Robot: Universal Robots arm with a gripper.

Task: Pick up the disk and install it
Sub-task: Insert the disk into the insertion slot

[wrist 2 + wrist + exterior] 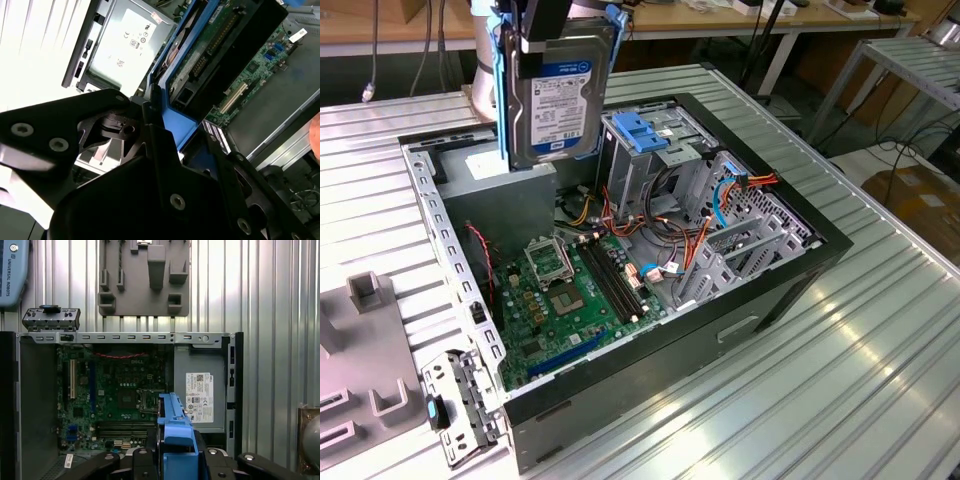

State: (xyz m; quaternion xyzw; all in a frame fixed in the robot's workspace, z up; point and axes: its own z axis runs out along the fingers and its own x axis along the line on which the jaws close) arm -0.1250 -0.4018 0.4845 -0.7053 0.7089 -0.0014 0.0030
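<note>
Gripper (175,462) clamped on the blue-railed disk (558,100), held upright, its lower edge seemingly just clear above the power supply (194,365) in the open case (770,290), drive cage (650,165) beside it.

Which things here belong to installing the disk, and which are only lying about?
Belonging to the job: the disk, held by the gripper; the grey drive cage; the open computer case.
Not part of it: the grey fixture plate; the power-supply box.
</note>
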